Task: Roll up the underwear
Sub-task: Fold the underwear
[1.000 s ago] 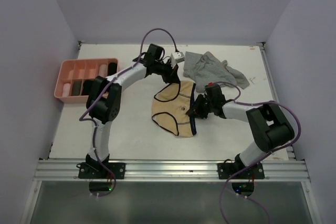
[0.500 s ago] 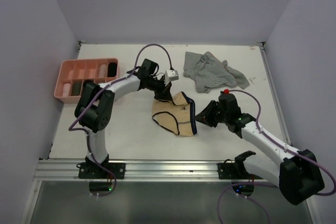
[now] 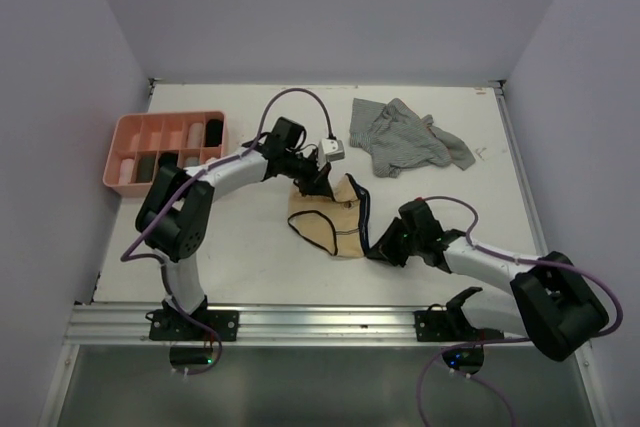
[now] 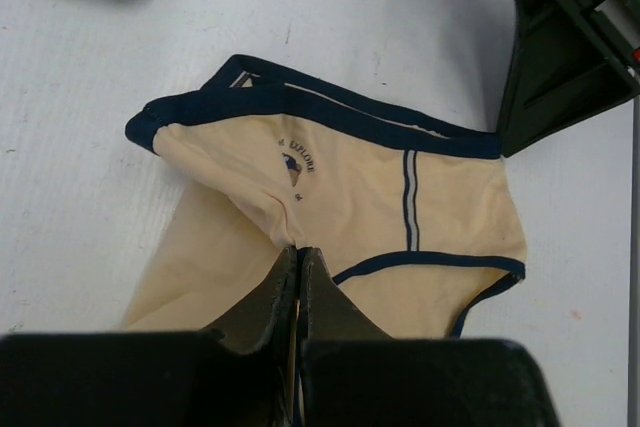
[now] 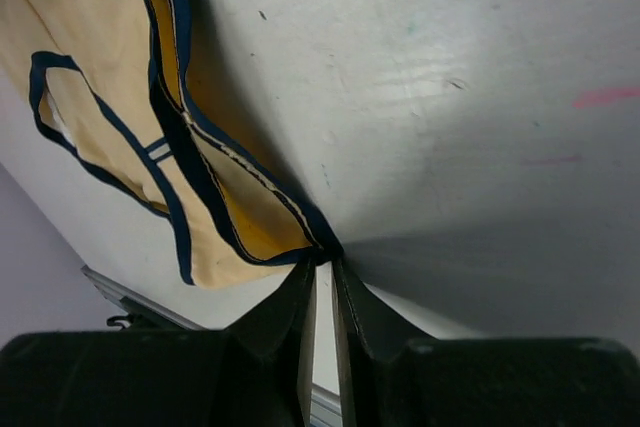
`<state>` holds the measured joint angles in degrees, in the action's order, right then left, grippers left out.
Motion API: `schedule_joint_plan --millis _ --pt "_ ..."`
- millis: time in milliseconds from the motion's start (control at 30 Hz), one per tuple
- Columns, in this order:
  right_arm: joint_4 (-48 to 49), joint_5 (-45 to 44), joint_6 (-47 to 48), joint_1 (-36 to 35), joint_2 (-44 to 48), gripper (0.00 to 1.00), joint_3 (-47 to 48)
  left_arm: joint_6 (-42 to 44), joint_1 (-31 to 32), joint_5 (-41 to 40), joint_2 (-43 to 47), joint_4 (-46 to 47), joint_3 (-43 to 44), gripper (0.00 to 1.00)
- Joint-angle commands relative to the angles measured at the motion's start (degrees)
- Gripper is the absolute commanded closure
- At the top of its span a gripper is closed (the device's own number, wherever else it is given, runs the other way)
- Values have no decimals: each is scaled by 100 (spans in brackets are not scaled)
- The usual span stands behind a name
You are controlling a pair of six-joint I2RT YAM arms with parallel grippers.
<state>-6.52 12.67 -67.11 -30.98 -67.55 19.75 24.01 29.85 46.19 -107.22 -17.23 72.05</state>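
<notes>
Beige underwear (image 4: 360, 197) sits pinched in the left end effector (image 4: 298, 252) and the right end effector (image 5: 325, 259).

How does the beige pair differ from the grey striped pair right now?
The beige pair has dark trim; the striped pair is grey with thin stripes. The beige pair is pinched by the left claw and right claw; the striped pair lies crumpled, untouched. Both rest on the table.
</notes>
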Motion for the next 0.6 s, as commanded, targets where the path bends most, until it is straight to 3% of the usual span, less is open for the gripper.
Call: schedule_joint_plan --millis 0,567 --pt "564 -317 -65 -57 -495 83 -59 -37 162 144 438 150 -156 100" --pt "477 -519 -100 -110 -259 84 -85 -300 777 276 1318 369 -1385 100"
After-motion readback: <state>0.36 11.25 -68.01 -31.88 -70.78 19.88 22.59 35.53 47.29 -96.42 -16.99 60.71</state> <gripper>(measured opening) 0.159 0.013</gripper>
